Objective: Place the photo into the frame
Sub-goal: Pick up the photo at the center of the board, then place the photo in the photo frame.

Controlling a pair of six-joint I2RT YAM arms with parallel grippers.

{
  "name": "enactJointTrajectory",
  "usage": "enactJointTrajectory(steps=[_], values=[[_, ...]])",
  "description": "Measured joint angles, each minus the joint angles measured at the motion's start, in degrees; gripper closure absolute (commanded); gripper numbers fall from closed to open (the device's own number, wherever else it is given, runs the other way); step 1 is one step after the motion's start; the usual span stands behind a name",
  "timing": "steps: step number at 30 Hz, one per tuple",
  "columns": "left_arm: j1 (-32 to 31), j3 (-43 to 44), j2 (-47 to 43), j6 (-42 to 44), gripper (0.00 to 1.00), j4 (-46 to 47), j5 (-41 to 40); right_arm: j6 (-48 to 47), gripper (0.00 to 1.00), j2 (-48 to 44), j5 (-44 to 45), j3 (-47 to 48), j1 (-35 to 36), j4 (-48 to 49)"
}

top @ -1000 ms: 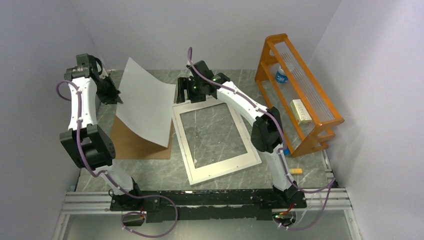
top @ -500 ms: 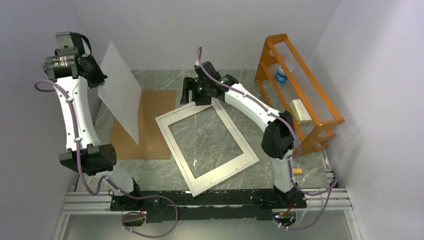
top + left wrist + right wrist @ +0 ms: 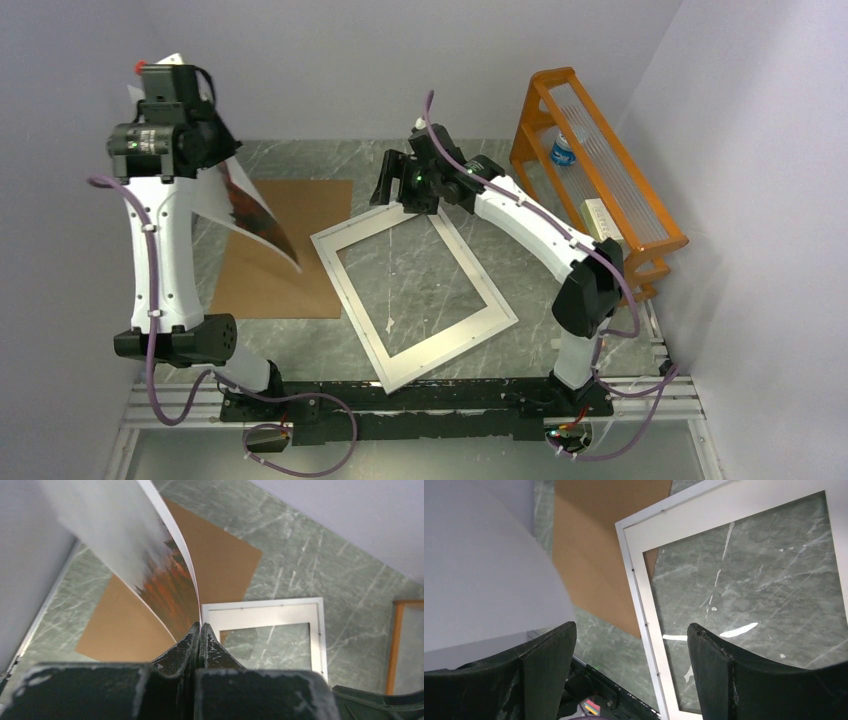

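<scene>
The photo point(image 3: 258, 215) hangs in the air at the left, its reddish-orange trees facing up. My left gripper point(image 3: 213, 150) is raised high and shut on its upper edge. In the left wrist view the fingertips point(image 3: 196, 635) pinch the curved photo point(image 3: 165, 585) at its edge. The frame point(image 3: 370, 227) lies flat and skewed on the table's middle; marble shows through its opening. My right gripper point(image 3: 393, 190) hovers over its far corner, open and holding nothing. The right wrist view shows the frame point(image 3: 674, 522) below the spread gripper point(image 3: 631, 630).
A brown backing board point(image 3: 290, 250) lies flat left of the frame, under the hanging photo. An orange rack point(image 3: 600, 190) with a bottle and a small box stands along the right wall. A small orange item point(image 3: 595, 342) lies by the right arm's base.
The left arm lifted the photo higher and turned it so the printed side shows. The frame swung counterclockwise a second ago and now lies still. The right gripper rose off it and opened wider.
</scene>
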Motion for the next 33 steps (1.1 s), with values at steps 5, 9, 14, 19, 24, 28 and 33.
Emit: enactJointTrajectory(steps=[5,9,14,19,24,28,33], values=[[-6.4,-1.9,0.3,-2.8,0.97,1.7,-1.2,1.7,0.15,-4.3,2.7,-1.5,-0.2,-0.4],[-8.0,-5.0,-0.5,-5.6,0.98,5.4,4.3,2.3,0.15,-7.6,5.5,-2.9,-0.9,-1.8],[-8.9,-12.7,-4.7,-10.9,0.97,15.4,18.3,2.6,0.15,-12.9,8.6,-7.2,-5.4,-3.6],[-9.6,-22.6,-11.8,-19.5,0.97,31.4,31.3,2.2,0.14,-18.4,11.3,-11.7,-11.4,-6.0],[-10.4,-45.2,-26.0,-28.8,0.98,46.5,37.0,-0.4,0.14,-24.3,14.8,-18.1,-16.8,-8.0],[-10.8,-66.0,-36.0,-35.5,0.97,55.9,41.4,-2.6,0.2,-25.1,18.3,-24.8,-18.9,-9.0],[-11.1,-87.0,-46.4,-39.1,0.97,57.0,40.4,-3.6,0.28,-19.9,22.1,-34.1,-19.3,-9.0]])
